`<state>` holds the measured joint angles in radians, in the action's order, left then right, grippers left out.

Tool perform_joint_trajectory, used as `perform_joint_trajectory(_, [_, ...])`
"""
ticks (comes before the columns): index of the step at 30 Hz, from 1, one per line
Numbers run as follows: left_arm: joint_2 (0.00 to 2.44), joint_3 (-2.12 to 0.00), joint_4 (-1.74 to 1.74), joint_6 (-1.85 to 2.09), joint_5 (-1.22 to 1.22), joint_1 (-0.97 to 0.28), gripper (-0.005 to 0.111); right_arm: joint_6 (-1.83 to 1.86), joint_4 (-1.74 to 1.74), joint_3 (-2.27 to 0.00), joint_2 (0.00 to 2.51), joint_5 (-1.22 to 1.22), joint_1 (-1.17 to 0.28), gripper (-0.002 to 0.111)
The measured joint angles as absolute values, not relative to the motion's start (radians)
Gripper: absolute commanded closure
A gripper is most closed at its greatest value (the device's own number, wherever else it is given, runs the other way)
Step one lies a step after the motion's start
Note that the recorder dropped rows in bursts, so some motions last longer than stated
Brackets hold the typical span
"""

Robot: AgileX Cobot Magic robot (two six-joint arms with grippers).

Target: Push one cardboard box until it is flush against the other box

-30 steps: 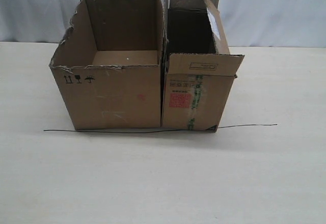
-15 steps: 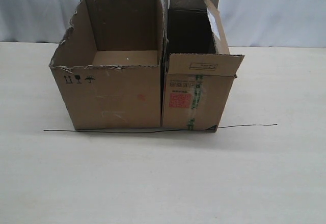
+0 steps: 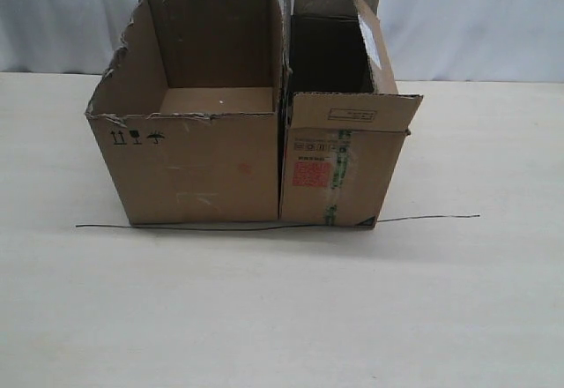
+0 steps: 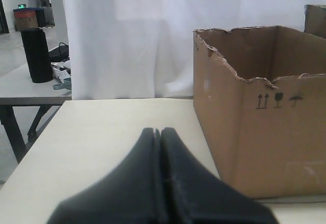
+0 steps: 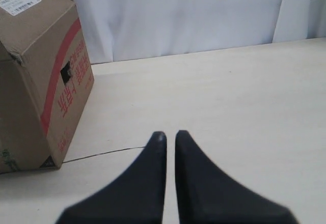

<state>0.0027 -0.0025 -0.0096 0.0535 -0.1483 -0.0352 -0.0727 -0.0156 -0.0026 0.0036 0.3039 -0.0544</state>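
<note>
Our left gripper [image 4: 159, 132] is clenched, its two dark fingers pressed together with nothing between them. It is held well above the table [image 3: 282, 317], to the left of the boxes and clear of them. Our right gripper [image 5: 167, 135] is all but closed, with only a thin slit between its fingers, and it also grasps nothing. It is held well above the open table to the right of the boxes, apart from them. Neither gripper shows in the exterior view.

The narrow carton with upright flaps [image 3: 339, 172], with a red label and green-printed tape on its near face, stands just right of centre. Its left side is against the right wall of the wide torn-rim box [image 3: 198, 163]. We see no gap between them along the near edge, and their near faces line up closely on the thin dark wire [image 3: 423, 219] lying across the table. How the far ends meet is hidden from us.

We judge the push to be done. The two boxes look flush, and both grippers are off them. At most a check of the far seam may be left, and we cannot settle that from these views.
</note>
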Motion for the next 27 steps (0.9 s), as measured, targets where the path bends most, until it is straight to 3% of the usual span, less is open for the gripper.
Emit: perform_joint_trajectory(27, [0.003, -0.003, -0.01, 0.053, -0.148, -0.035, 0.107, -0.056, 0.015, -0.003, 0.004, 0.312, -0.138, 0.103])
